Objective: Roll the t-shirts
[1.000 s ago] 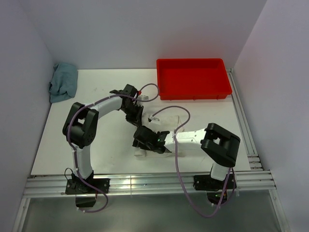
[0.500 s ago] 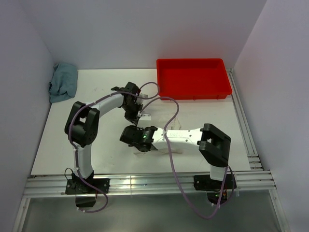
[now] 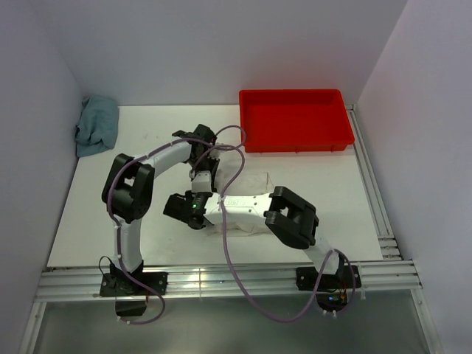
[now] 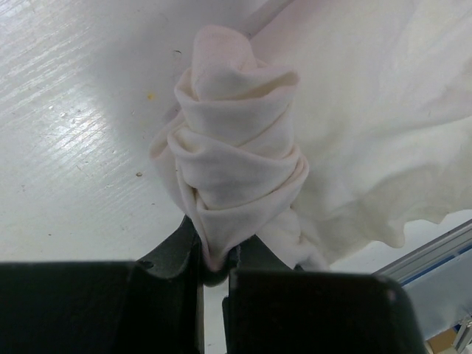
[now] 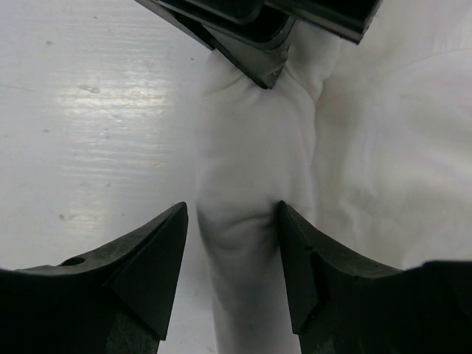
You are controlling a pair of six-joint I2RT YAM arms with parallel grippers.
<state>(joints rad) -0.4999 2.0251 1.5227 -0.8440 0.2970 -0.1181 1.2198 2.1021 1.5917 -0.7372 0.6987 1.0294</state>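
Observation:
A cream-white t-shirt (image 3: 254,182) lies bunched on the white table, mostly under my right arm. One end is twisted into a tight roll (image 4: 236,169). My left gripper (image 4: 214,265) is shut on the tip of that roll, and it sits mid-table in the top view (image 3: 201,175). My right gripper (image 5: 232,214) faces it and stands open astride the same roll (image 5: 254,221). Its right finger (image 5: 299,251) touches the cloth, while a gap shows beside its left finger. The left gripper's fingers (image 5: 254,44) appear at the top of the right wrist view.
A red tray (image 3: 295,145) stands at the back right. A crumpled blue-green cloth (image 3: 97,125) lies in the back left corner. The table's metal rail (image 4: 435,258) runs along the near edge, close to the loose shirt fabric.
My right arm has swept left across the shirt, and its gripper now straddles the roll with narrower jaws. The left gripper has kept its hold and barely moved.

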